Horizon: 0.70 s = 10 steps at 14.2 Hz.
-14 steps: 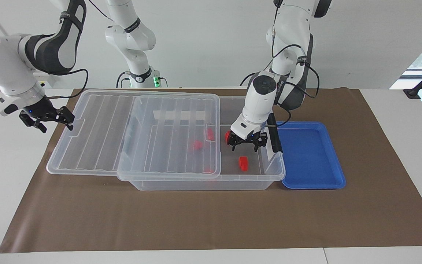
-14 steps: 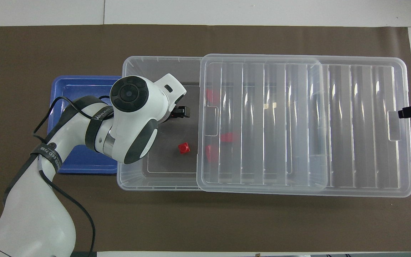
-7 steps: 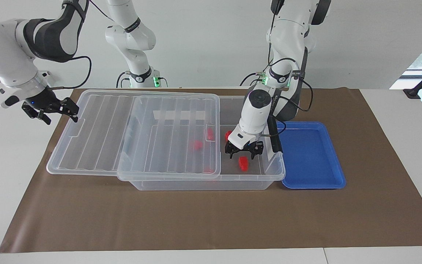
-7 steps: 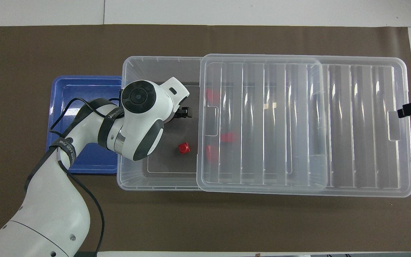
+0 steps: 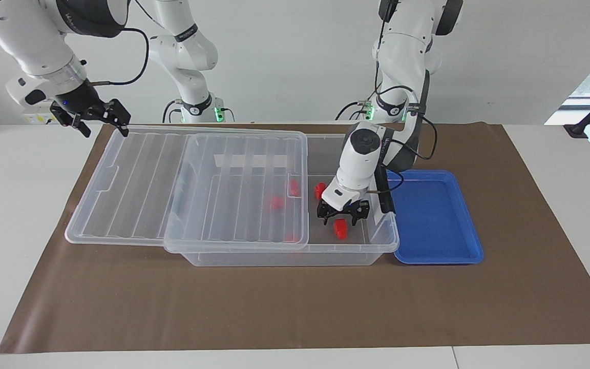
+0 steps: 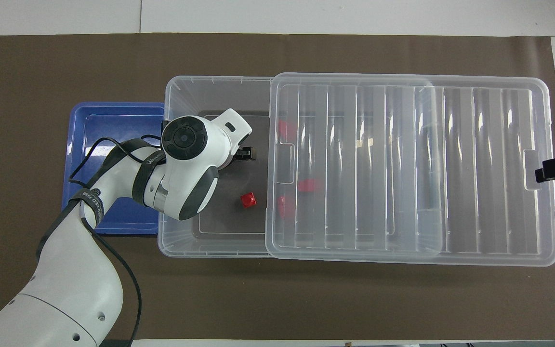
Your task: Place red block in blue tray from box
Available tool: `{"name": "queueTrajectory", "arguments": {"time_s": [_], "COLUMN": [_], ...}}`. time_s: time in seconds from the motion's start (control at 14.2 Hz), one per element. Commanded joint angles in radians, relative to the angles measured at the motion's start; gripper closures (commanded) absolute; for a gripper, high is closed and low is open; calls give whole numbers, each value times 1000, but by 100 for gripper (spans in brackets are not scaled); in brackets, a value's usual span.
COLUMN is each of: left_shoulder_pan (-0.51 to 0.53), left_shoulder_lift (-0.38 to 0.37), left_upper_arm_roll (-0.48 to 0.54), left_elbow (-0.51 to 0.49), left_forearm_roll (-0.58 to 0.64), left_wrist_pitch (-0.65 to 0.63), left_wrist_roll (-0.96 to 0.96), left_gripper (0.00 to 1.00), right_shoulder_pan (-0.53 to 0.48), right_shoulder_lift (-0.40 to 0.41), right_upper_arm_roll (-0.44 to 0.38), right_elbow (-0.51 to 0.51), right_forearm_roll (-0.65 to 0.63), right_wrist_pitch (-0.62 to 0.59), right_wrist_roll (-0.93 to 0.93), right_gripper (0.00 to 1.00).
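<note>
L pincer [image 5: 342,215] was down inside the open end of the clear box [image 5: 285,253], fingers apart w/ a red block [image 5: 340,228] right at its tips; couldn't tell if they touched it. Another red block [image 5: 319,190] lay nearer the robots, by the lid's edge. The ribbed lid [image 5: 192,189] sat slid toward the R arm's end, more red blocks showing dimly under it. Blue tray [image 5: 436,256] lay just beside the box at the L arm's end. R pincer [image 5: 101,119] hung apart over the lid's outer end, that arm rising.
</note>
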Motion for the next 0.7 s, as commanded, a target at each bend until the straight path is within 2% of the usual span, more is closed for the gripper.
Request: {"name": "queueTrajectory", "arguments": {"time_s": [0.0, 0.28, 0.63], "left_shoulder_pan": [-12, -10, -4], "left_shoulder_lift": [-7, -23, -175], "left_upper_arm_roll": [17, 18, 17], "left_elbow": [-14, -3, 14], "left_forearm_roll": [2, 5, 14], "left_wrist_pitch": [23, -12, -225], "left_wrist_roll": [-13, -13, -9], "left_gripper": [100, 100, 100], "right_shoulder_pan": [-8, -5, -1], "right_shoulder_lift": [-16, -34, -23], "right_upper_arm_roll": [2, 8, -8], "right_elbow": [-16, -56, -53], "right_forearm_roll": [6, 6, 0], "right_wrist_pitch": [-12, 16, 37], "right_wrist_roll": [13, 14, 13], "right_gripper": [0, 0, 0]}}
